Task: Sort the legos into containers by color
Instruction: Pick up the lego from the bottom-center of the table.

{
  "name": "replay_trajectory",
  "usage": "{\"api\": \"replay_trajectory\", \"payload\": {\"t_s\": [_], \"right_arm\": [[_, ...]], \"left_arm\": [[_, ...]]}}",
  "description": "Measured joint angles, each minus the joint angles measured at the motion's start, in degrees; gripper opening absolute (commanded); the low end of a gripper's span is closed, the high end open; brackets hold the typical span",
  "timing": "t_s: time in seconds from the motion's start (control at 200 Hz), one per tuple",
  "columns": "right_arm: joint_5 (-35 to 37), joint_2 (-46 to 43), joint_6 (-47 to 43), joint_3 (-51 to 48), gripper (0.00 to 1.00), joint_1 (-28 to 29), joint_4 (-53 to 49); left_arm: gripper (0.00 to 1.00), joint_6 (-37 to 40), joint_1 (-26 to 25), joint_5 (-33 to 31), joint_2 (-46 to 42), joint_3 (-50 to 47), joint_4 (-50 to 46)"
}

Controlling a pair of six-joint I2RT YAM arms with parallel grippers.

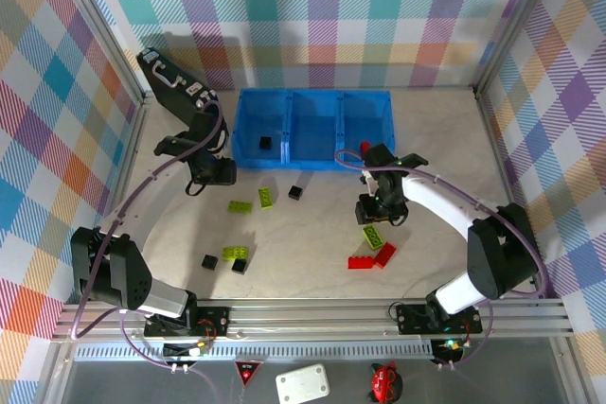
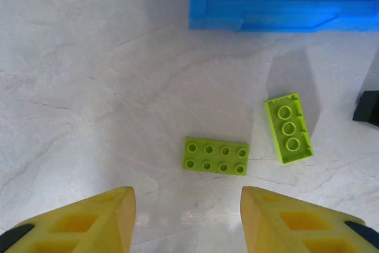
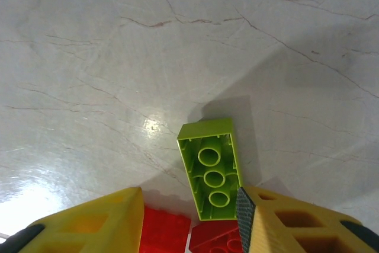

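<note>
In the table's (image 1: 312,224) far left corner sits a black case (image 1: 175,78). The left gripper (image 2: 185,205), its yellow fingers spread wide, hangs over the pale, veined, stone-look top. It faces a flat eight-stud lime plate (image 2: 215,156) and an upturned three-tube lime brick (image 2: 288,128) near the glossy blue tray (image 1: 312,94), whose left compartment holds a black brick (image 1: 266,143). Right of centre, the right gripper (image 3: 189,205) points down, parted above an upturned hollow green brick (image 3: 210,167) beside red bricks (image 3: 166,232). Pastel plaid walls enclose the table.
</note>
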Motion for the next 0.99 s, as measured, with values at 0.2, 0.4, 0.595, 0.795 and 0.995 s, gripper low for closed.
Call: {"api": "replay_trajectory", "payload": {"t_s": [0.2, 0.4, 0.595, 0.795, 0.995], "right_arm": [[1.27, 4.13, -0.63, 0.00, 0.51, 1.46, 0.13], [3.63, 7.80, -1.62, 0.00, 0.51, 2.71, 0.11], [5.40, 10.10, -1.75, 0.13, 0.51, 3.37, -0.07], [6.45, 11.04, -1.95, 0.24, 0.50, 3.37, -0.07], [7.08, 11.65, -2.67, 1.01, 0.47, 3.65, -0.07]], "left_arm": [[0.51, 0.44, 0.00, -0.02, -0.83, -2.49, 4.00], [0.52, 0.44, 0.00, 0.52, -0.92, -2.49, 6.01], [0.52, 0.46, 0.00, 0.63, -0.90, -2.49, 6.16], [0.52, 0.46, 0.00, 0.66, -0.90, -2.49, 6.16], [0.52, 0.68, 0.00, 0.66, -0.90, -2.49, 6.16]]}}
